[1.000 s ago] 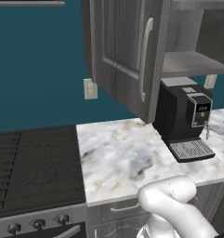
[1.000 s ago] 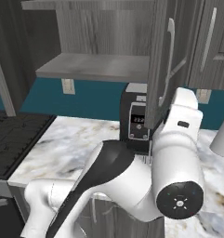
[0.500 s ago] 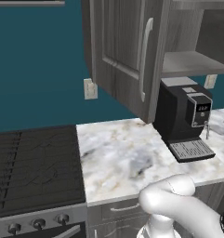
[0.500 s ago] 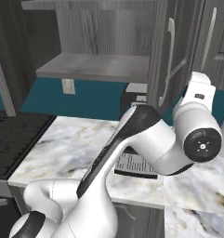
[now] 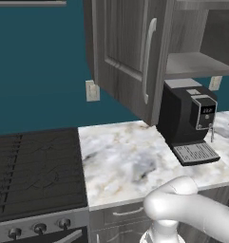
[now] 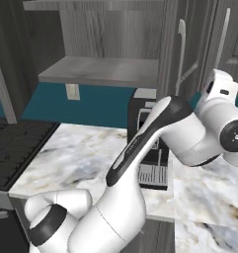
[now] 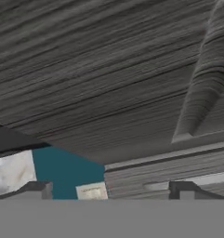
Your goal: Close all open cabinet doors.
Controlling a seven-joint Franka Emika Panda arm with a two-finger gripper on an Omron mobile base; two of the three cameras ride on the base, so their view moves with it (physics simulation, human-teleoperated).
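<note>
Holding our claw (image 7: 106, 190) spread wide and empty, we are facing grey wood grain close up. Beyond the marble counter (image 5: 130, 161) and the coffee machine (image 5: 189, 121), the cabinet doors (image 5: 128, 52) are hanging swung out over the counter. We are judging them rigid, hinged, light to swing; pushing flat near the handle (image 5: 148, 59) should serve, gripping being unnecessary.
</note>
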